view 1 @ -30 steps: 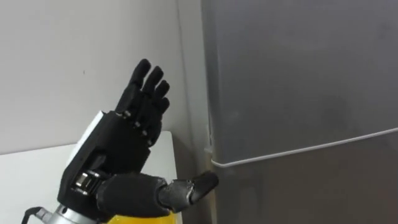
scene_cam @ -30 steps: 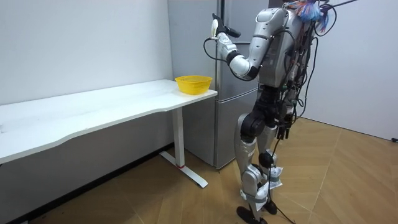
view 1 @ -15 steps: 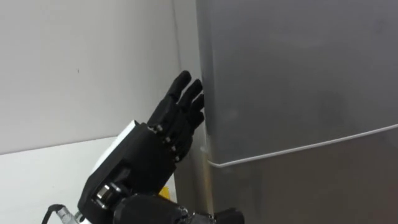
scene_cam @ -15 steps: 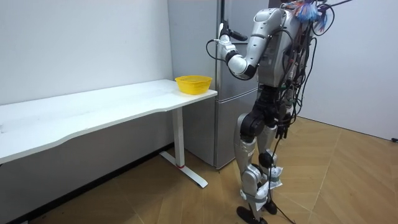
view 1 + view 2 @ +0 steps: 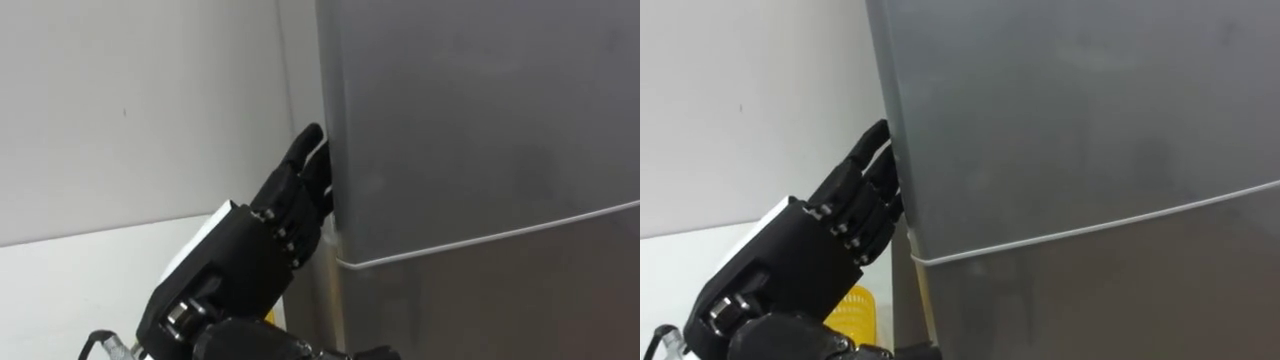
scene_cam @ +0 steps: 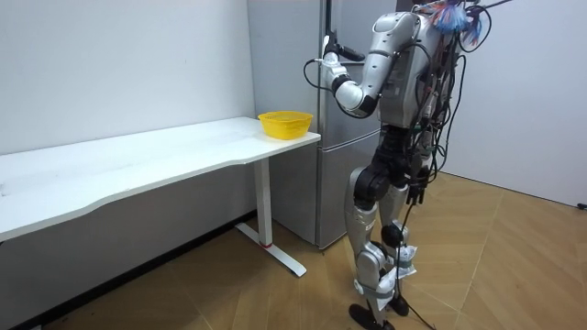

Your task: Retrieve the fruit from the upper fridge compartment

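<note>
Upper fridge door [image 5: 480, 110] is closed, right in front of the standing robot. Its left hand [image 5: 240, 262], fingers straight and pressed together, reaches the door's left edge. Beyond it, 1 yellow bowl [image 6: 285, 122] sits on the white table [image 6: 138, 160].

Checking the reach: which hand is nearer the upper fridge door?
Left. The left hand has straight fingers at the left edge of the door; the right hand seems to hang by the hip, away from it.
</note>
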### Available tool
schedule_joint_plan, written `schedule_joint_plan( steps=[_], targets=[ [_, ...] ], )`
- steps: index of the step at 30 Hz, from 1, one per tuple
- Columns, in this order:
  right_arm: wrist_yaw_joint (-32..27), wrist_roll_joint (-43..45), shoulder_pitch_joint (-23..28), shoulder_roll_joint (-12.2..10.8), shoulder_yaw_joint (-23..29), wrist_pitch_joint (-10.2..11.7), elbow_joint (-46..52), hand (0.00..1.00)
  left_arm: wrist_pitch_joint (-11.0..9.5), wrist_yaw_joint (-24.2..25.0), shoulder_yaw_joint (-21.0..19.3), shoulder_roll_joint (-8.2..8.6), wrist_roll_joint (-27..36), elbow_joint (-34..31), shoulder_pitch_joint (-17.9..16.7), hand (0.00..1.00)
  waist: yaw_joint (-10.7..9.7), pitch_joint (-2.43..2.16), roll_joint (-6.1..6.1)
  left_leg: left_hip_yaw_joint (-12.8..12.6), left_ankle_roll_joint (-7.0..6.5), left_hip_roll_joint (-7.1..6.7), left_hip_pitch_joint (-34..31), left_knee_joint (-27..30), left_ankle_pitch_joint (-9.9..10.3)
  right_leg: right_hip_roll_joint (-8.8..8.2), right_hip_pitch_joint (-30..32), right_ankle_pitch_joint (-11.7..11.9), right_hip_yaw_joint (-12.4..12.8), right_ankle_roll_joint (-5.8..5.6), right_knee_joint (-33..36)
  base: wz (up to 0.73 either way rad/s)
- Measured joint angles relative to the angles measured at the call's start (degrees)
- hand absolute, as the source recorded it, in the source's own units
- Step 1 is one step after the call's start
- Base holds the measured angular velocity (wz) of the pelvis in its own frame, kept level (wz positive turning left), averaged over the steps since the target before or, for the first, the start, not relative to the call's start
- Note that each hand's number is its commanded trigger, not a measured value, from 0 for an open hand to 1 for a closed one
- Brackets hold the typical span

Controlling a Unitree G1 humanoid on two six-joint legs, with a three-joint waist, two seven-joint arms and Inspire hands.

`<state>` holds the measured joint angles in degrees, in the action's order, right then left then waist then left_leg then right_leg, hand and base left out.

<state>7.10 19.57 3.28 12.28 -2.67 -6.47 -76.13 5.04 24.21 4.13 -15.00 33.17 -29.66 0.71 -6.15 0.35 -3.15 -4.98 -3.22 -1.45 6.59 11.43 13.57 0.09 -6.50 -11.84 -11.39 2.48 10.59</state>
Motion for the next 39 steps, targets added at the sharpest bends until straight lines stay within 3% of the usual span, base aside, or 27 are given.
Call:
schedule_joint_plan(
  steps=[1, 2, 3, 4, 5, 6, 14, 19, 20, 22, 23, 39],
  targets=[
    [-0.03, 0.0, 0.0, 0.12, -0.07, -0.21, 0.05, 0.0, 0.04, -0.01, 0.04, 0.0, 0.0, 0.03, 0.0, 0.0, 0.0, 0.0, 0.0, 0.0, 0.0, 0.0, 0.0, 0.0, 0.0, 0.0, -0.01, 0.0, 0.0, 0.0, 0.0, 0.0],
    [-0.04, 0.0, 0.0, 0.18, -0.07, -0.42, 0.05, 0.0, 0.06, -0.02, 0.08, 0.0, 0.01, 0.03, 0.0, 0.24, 0.0, 0.0, 0.0, 0.0, 0.0, 0.0, 0.0, 0.0, 0.0, 0.0, 0.0, 0.0, 0.0, 0.0, 0.0, 0.0],
    [-0.04, 0.0, -0.01, 0.27, -0.1, -0.57, 0.06, 0.0, 0.11, -0.02, 0.16, 0.0, 0.01, 0.04, 0.0, 0.61, 0.01, 0.0, 0.0, 0.0, 0.0, 0.0, 0.01, 0.01, 0.0, 0.01, -0.01, 0.0, 0.0, 0.0, 0.01, 0.0],
    [-0.04, 0.0, -0.01, 0.36, -0.31, -0.59, 0.06, 0.0, 0.13, -0.02, 0.23, 0.0, 0.01, 0.04, 0.0, 0.67, 0.02, 0.0, 0.0, 0.0, 0.0, 0.0, 0.01, 0.02, 0.0, 0.01, -0.01, 0.0, 0.0, 0.0, 0.01, 0.0],
    [-0.04, 0.0, -0.01, 0.4, -0.45, -0.6, 0.07, 0.0, 0.14, -0.03, 0.26, 0.0, 0.01, 0.04, 0.0, 0.92, 0.02, 0.0, 0.0, 0.0, -0.01, 0.0, 0.01, 0.02, 0.0, 0.01, 0.0, 0.0, 0.0, 0.0, 0.01, 0.0],
    [-0.04, -0.01, 0.0, 0.45, -0.52, -0.6, 0.04, 0.0, 0.16, -0.15, 0.27, 0.0, 0.04, 0.05, 0.0, 1.0, 0.04, 0.0, 0.0, 0.0, -0.01, 0.0, 0.01, 0.03, -0.01, 0.01, -0.01, 0.0, 0.0, -0.01, 0.01, 0.0],
    [-0.04, -0.01, 0.08, 0.46, -0.58, -1.02, 0.03, 0.0, 0.91, -2.93, -1.41, 0.33, 1.62, 0.48, 0.0, 1.0, 0.15, 0.0, 0.1, 0.0, -0.01, -0.05, -0.03, -0.01, -0.01, 0.0, -0.14, 0.02, -0.04, -0.05, -0.11, 0.0],
    [-0.04, -0.01, 0.06, 0.47, -0.58, -1.09, 0.04, 0.0, 0.94, -1.9, 1.16, 0.3, 3.49, 0.4, 0.18, 0.82, -0.06, -0.01, 0.15, -0.06, -0.01, -0.05, -0.03, -0.06, -0.01, 0.0, -0.15, 0.02, -0.03, -0.06, -0.21, 0.0],
    [-0.04, -0.01, 0.06, 0.47, -0.58, -1.1, 0.04, 0.0, 1.02, -1.76, 1.5, 0.31, 3.49, 0.4, 0.32, 0.74, -0.08, -0.01, 0.15, -0.09, -0.01, -0.04, -0.02, -0.06, -0.01, 0.01, -0.14, 0.02, -0.02, -0.06, -0.22, 0.0],
    [-0.03, -0.01, 0.06, 0.47, -0.58, -1.1, 0.05, 0.0, 1.73, -0.99, 2.36, 0.21, 3.49, 0.41, 1.11, 0.21, -0.23, -0.01, 0.15, -0.28, -0.01, 0.0, -0.01, -0.06, -0.01, 0.01, -0.13, 0.02, -0.01, -0.05, -0.23, 0.0],
    [-0.04, -0.01, 0.07, 0.48, -0.58, -1.1, 0.05, 0.0, 1.77, -0.92, 2.75, 0.15, 3.49, 0.41, 1.32, 0.0, -0.24, -0.01, 0.15, -0.35, -0.01, 0.01, 0.0, -0.06, -0.01, 0.02, -0.12, 0.02, 0.01, -0.05, -0.22, 0.0],
    [-0.01, 0.0, -0.04, 0.5, -0.57, -1.01, 0.45, 0.0, 2.12, 3.01, 4.21, -0.35, 3.45, 0.41, 1.47, 0.0, -0.32, -0.2, 0.68, -1.18, -0.01, 0.14, -0.04, -0.06, -0.01, 0.01, 0.36, 0.02, 0.37, -0.05, -0.02, -0.01]
  ],
)
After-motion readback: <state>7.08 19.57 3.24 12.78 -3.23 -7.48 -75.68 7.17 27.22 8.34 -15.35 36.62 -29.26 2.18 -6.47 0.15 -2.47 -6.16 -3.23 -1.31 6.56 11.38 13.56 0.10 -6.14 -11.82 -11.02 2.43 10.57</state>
